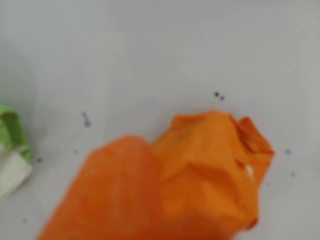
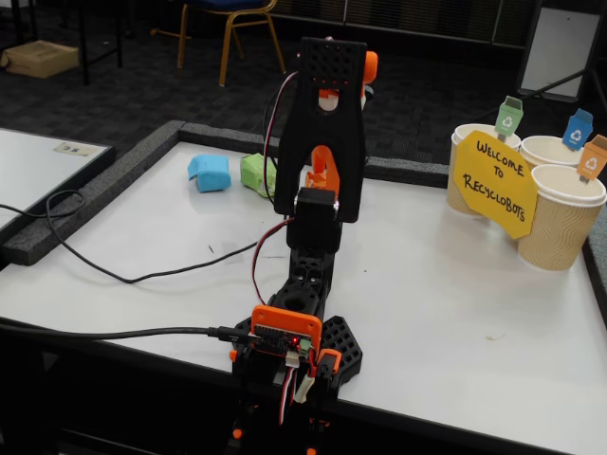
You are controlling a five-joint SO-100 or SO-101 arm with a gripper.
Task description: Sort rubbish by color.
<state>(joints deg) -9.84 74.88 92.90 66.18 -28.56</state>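
No lump seems to be sorted yet. In the fixed view the light blue lump (image 2: 210,172) and the light green lump (image 2: 258,174) lie on the white table (image 2: 455,313), far from the three paper cups (image 2: 566,216) that stand behind the yellow welcome sign (image 2: 493,182). The arm (image 2: 322,171) is folded high and reaches away from the camera, so it hides its own gripper. In the wrist view the orange lump (image 1: 210,165) lies on the table, with the green lump at the left edge. A blurred orange shape (image 1: 107,195) overlaps it, maybe a finger. The gripper is nearly closed and still closing, but I cannot tell if it holds anything.
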